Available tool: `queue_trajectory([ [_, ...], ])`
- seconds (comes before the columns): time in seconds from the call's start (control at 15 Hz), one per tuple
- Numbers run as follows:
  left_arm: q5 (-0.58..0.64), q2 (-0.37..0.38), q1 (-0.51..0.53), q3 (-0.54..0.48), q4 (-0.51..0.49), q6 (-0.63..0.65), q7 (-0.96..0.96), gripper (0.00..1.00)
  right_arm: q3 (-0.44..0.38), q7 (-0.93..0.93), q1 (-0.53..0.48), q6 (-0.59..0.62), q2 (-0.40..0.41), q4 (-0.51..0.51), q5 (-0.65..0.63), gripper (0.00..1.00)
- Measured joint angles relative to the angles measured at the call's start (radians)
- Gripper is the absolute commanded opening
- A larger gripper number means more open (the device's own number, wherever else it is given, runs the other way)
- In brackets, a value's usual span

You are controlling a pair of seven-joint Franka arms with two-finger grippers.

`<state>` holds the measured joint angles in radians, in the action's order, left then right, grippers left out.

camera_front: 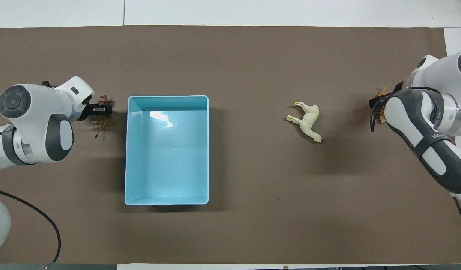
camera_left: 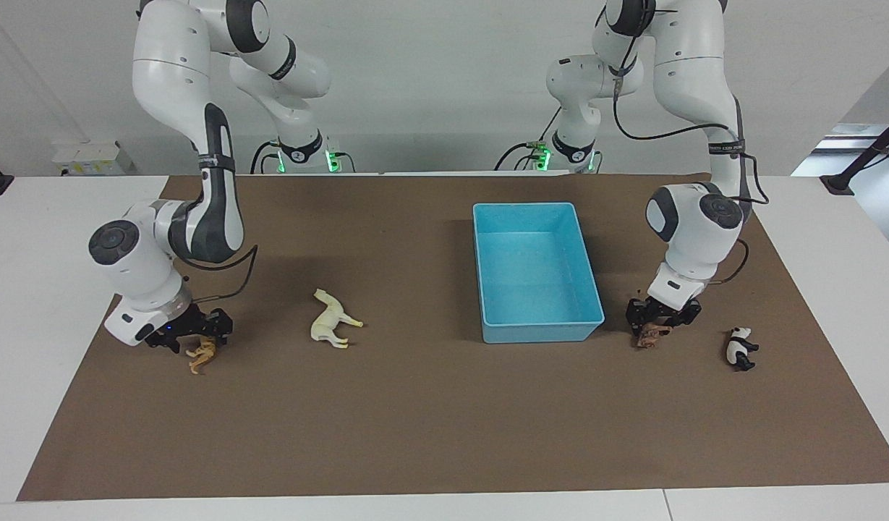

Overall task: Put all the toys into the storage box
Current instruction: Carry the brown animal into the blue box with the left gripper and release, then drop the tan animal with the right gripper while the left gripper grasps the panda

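Toys: lion (camera_left: 652,336) under left hand (camera_left: 660,323); tiger (camera_left: 202,354) under right hand (camera_left: 198,334).

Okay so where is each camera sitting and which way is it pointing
Facing view: high across the table, looking at the robots; both whole arms show, plus the panda.
Overhead view: above the robots' end, looking steeply down; only forearms and wrists show.
Shared: storage box, horse, left gripper at the lion, right gripper at the tiger.
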<state>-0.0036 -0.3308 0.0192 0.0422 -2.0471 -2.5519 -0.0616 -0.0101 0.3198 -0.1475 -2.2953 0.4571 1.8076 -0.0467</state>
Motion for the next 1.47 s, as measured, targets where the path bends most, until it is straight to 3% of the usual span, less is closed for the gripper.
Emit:
queue_trajectory([
  [0.13, 0.0, 0.0, 0.001, -0.003, 0.028, 0.056, 0.003, 0.0, 0.0, 0.0, 0.0, -0.005, 0.001, 0.008, 0.0, 0.05],
  [0.2, 0.0, 0.0, 0.001, -0.004, 0.06, 0.116, 0.004, 0.0, 0.0, 0.0, 0.0, -0.005, 0.001, 0.009, 0.0, 0.0],
  [0.53, 0.006, 0.054, -0.023, 0.01, 0.295, 0.467, 0.114, 0.0, 0.0, 0.0, -0.002, -0.005, 0.0, 0.011, 0.0, 0.0],
  [0.8, 0.01, 0.148, -0.202, 0.02, 0.38, 0.653, 0.43, 0.0, 0.0, 0.0, -0.001, 0.055, -0.012, -0.03, 0.0, 0.0],
  [0.87, 0.013, 0.157, -0.253, 0.021, 0.379, 0.67, 0.498, 0.56, 0.0, 0.0, -0.001, 0.11, -0.025, -0.063, 0.0, 0.0],
  [0.93, 0.015, 0.16, -0.297, 0.022, 0.378, 0.682, 0.548, 1.0, 0.0, 0.0, -0.001, 0.179, -0.045, -0.102, 0.0, 0.0],
  [1.27, 0.017, 0.159, -0.365, 0.018, 0.358, 0.711, 0.597, 1.0, 0.003, -0.097, 0.047, 0.554, -0.192, -0.299, 0.0, 0.0],
  [1.47, 0.032, 0.161, -0.346, -0.002, 0.358, 0.71, 0.556, 1.0, 0.008, -0.262, 0.145, 0.672, -0.23, -0.38, 0.002, 0.0],
])
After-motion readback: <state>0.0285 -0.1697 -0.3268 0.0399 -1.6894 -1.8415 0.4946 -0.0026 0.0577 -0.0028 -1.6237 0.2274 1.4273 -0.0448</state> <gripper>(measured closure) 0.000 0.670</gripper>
